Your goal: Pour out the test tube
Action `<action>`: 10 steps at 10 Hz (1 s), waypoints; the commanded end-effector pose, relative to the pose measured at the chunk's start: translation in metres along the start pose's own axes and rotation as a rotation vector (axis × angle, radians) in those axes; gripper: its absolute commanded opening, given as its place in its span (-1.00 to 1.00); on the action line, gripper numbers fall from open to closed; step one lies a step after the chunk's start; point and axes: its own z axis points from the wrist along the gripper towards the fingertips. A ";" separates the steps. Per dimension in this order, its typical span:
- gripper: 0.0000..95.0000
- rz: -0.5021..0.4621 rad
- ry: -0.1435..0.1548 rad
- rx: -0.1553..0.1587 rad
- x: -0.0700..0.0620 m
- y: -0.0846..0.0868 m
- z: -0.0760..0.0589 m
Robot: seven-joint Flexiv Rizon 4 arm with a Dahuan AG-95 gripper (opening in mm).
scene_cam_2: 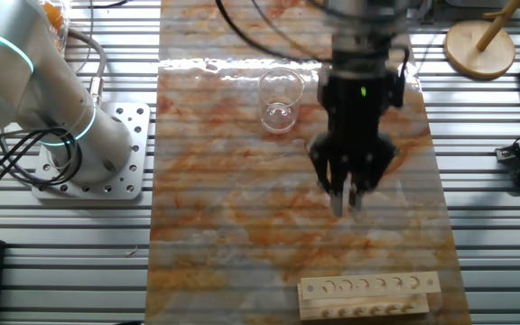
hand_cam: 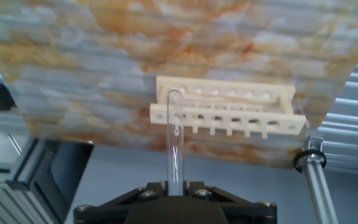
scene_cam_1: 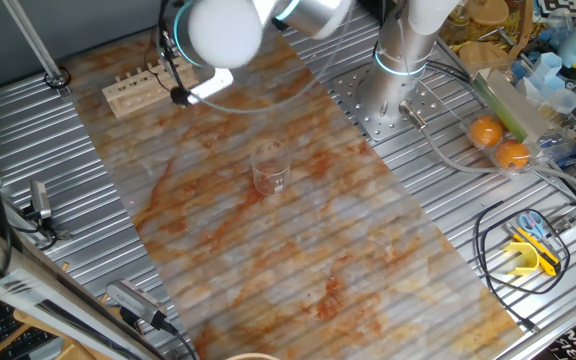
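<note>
The test tube [hand_cam: 174,140] is pinched between the fingers of the tool [hand_cam: 175,184], sticking straight out from the tips in the hand view, with its rounded end in front of the wooden rack [hand_cam: 229,112]. So the tool is clenched on the glass, no doubt there. From the other fixed view the tool [scene_cam_2: 347,194] hangs over the middle of the mat, fingers pointing down toward the rack [scene_cam_2: 369,296] at the near edge; the tube itself is too see-through to pick out there.

A clear beaker [scene_cam_2: 278,99] stands upright on the mat a bit beyond the tool, apart from it.

The surface is a marbled orange-and-grey mat [scene_cam_1: 298,240] laid over a ribbed metal table [scene_cam_1: 98,220]. The arm's base [scene_cam_1: 393,90] is bolted to a plate beside the mat. Off to the side there's clutter: two oranges [scene_cam_1: 498,142], cables, and something yellow [scene_cam_1: 533,255].
</note>
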 end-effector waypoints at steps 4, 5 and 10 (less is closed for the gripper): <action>-1.00 -0.014 0.071 0.012 0.005 -0.020 0.013; -1.00 -0.016 0.075 0.012 0.006 -0.022 0.019; -1.00 -0.002 0.133 0.016 0.009 -0.030 0.024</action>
